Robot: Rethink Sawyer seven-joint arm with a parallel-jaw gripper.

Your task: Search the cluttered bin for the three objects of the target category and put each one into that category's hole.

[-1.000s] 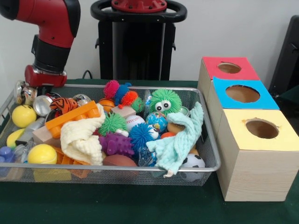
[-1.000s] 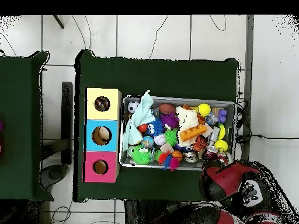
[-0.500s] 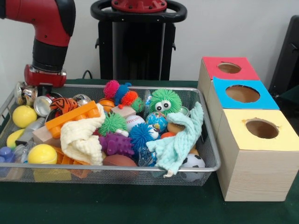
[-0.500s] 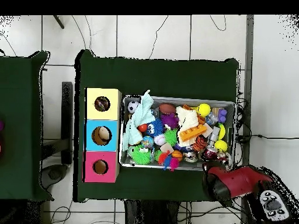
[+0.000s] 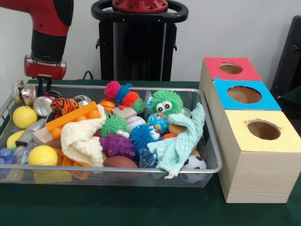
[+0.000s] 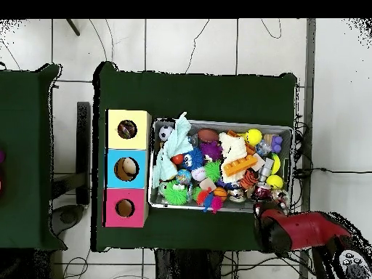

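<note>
the wire bin [image 5: 207, 134] sits on the green table [image 5: 141, 207], packed nearly to its rim. just beside the bin, on the side of the pale blue cloth [image 5: 178, 141], stand three wooden boxes in a row: a yellow-topped box [image 5: 263, 136], a blue-topped box [image 5: 244, 96] and a red-topped box [image 5: 230, 69], each with a round hole on top. the yellow-topped box almost touches the bin's wall; the holes are open from above.

the gripper [image 5: 43, 87] hangs over the bin's far corner, on the end away from the boxes, just above the metal tins [image 5: 41, 104] and a shiny bundle [image 5: 23, 92] at the rim. whether its fingers are open or closed cannot be told, and nothing is seen held. in the overhead view the red arm [image 6: 301, 231] lies outside the bin, beside that same corner.

inside the bin, a cream cloth [image 5: 82, 139] drapes over an orange block [image 5: 73, 115] near the middle. spiky balls crowd the centre: a green fuzzy one with eyes [image 5: 165, 102], a blue one [image 5: 141, 136], a purple one [image 5: 116, 145]. yellow balls [image 5: 23, 117] lie at the end under the gripper. the pale blue cloth hangs over the bin's near rim. bare table shows in front of the bin.
</note>
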